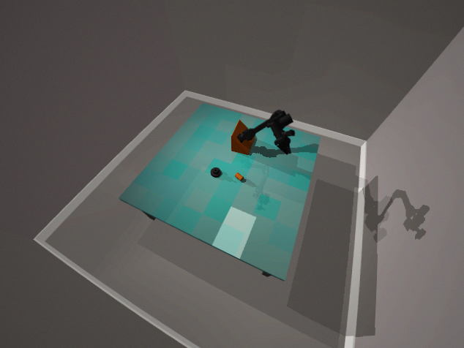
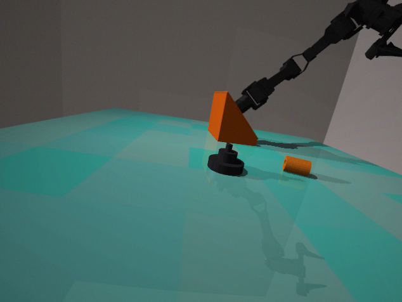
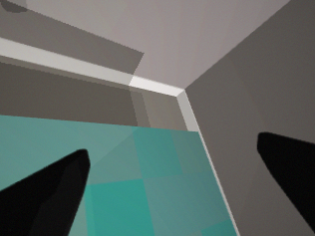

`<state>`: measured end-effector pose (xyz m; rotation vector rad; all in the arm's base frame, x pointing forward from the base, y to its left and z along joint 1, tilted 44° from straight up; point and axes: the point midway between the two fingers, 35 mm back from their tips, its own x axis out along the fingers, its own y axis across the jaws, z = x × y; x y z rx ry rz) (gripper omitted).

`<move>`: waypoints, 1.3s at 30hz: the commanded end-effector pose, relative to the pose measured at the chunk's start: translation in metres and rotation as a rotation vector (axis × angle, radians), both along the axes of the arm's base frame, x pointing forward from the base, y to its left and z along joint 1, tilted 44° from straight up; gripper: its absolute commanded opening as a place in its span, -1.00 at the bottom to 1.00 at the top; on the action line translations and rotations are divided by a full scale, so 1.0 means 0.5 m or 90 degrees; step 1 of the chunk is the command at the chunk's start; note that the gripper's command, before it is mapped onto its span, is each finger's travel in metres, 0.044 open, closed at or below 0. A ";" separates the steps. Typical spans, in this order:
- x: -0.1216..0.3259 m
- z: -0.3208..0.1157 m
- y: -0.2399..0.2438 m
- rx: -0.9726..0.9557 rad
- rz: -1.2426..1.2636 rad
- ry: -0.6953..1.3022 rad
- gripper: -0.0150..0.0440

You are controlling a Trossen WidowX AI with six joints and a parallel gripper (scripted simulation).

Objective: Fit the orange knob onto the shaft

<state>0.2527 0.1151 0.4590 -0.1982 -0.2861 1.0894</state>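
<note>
The orange knob (image 1: 238, 176) (image 2: 297, 165) is a ribbed cylinder lying on its side on the teal table, with a hole showing in its left end face in the exterior view. The round dark pedestal (image 1: 215, 172) (image 2: 225, 165) stands upright to its left, its thin shaft (image 2: 229, 146) bare. The shaft's flat side cannot be made out. My gripper (image 3: 172, 148) is open and empty, high above the table and away from both knob and pedestal. In the wrist view neither knob nor pedestal shows between the wide-apart fingers.
An orange wedge-shaped block (image 1: 239, 144) (image 2: 233, 125) stands by the arm's base, behind the pedestal in the exterior view. The teal table (image 1: 179, 149) (image 2: 97, 227) has a pale rectangle near its front edge. A pale raised border (image 1: 112, 286) runs around the table at a distance.
</note>
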 end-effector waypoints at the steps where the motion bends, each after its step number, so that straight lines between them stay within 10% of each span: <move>1: 0.099 -0.109 -0.007 0.095 -0.006 0.323 1.00; 12: 0.214 -0.469 -0.001 0.360 -0.133 1.211 1.00; 24: 0.084 -0.802 0.015 0.647 -0.683 2.036 1.00; 39: 0.065 -0.845 0.043 0.663 -0.738 2.070 1.00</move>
